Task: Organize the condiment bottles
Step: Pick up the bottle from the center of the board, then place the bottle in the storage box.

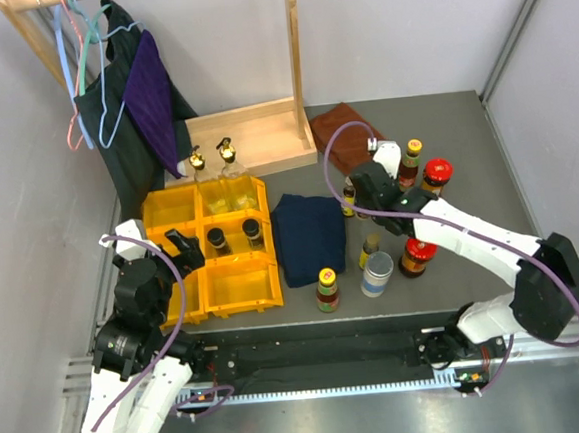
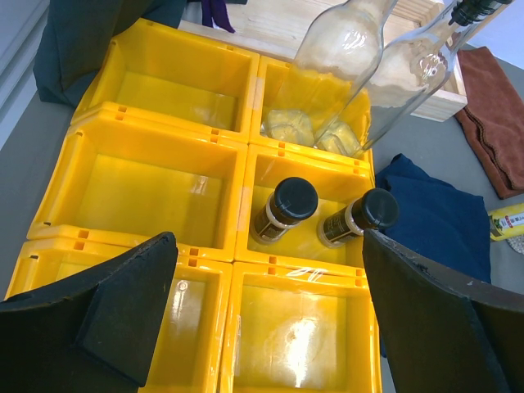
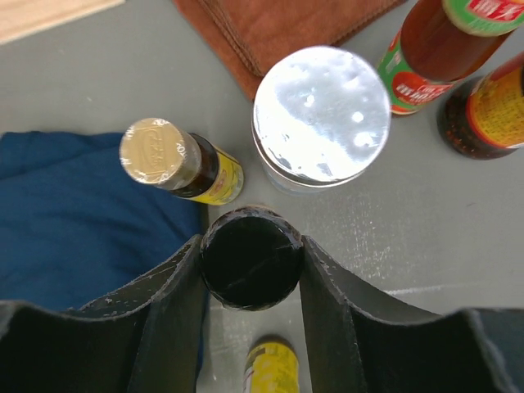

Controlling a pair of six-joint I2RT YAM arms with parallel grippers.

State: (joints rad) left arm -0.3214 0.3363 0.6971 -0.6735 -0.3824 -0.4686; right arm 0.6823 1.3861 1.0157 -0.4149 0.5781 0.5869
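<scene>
My right gripper (image 3: 251,260) is shut on the black cap of a dark bottle (image 3: 251,282) held above the grey table. Round it stand a gold-capped bottle (image 3: 155,151), a white-lidded jar (image 3: 321,115), two sauce bottles (image 3: 426,57) and a yellow-capped bottle (image 3: 272,368). In the top view the right gripper (image 1: 370,194) sits among these, with red-lidded jars (image 1: 437,175) (image 1: 418,256) close by. My left gripper (image 2: 268,246) hangs open over the yellow bins (image 2: 147,188). One bin holds two black-capped bottles (image 2: 288,205); the bin behind holds two clear bottles (image 2: 344,57).
A folded blue cloth (image 1: 309,237) lies between the bins and the loose bottles. A brown cloth (image 1: 341,132) lies at the back, beside the wooden base (image 1: 253,129) of a clothes rack. A yellow-capped bottle (image 1: 327,289) and a white-lidded jar (image 1: 378,273) stand near the front edge.
</scene>
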